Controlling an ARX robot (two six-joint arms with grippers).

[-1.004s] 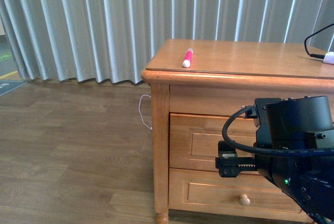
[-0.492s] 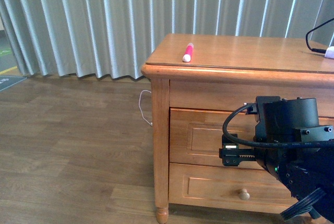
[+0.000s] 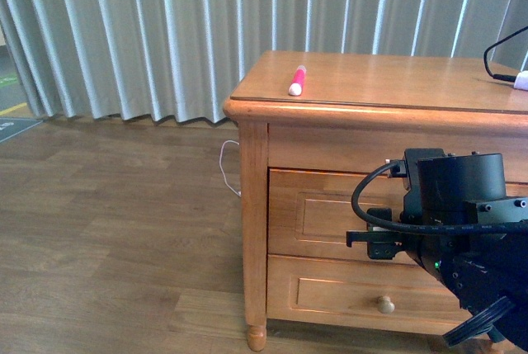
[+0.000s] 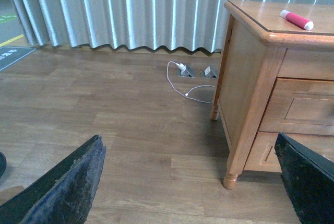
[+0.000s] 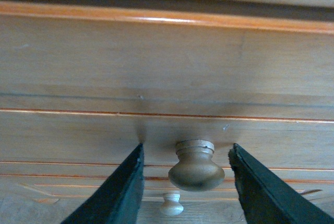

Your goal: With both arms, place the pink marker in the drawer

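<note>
The pink marker (image 3: 297,80) with its white cap lies on the wooden cabinet's top (image 3: 388,82), near the left front corner. It also shows in the left wrist view (image 4: 296,19). My right gripper (image 5: 186,150) is open at the upper drawer (image 3: 322,218), its fingers (image 5: 117,192) on either side of the round wooden knob (image 5: 195,166) without touching it. The drawer is shut. The black right arm (image 3: 462,222) hides the knob in the front view. My left gripper (image 4: 188,203) is open and empty, high over the floor to the left of the cabinet.
A lower drawer with its own knob (image 3: 385,304) is shut below. A white cylinder with a black cable (image 3: 521,82) lies at the cabinet top's right edge. A white cord (image 4: 188,85) lies on the wood floor (image 3: 115,230) before grey curtains (image 3: 165,32).
My right gripper has moved in closer to the upper drawer's front. The front view shifted a little early on. The marker has not moved.
</note>
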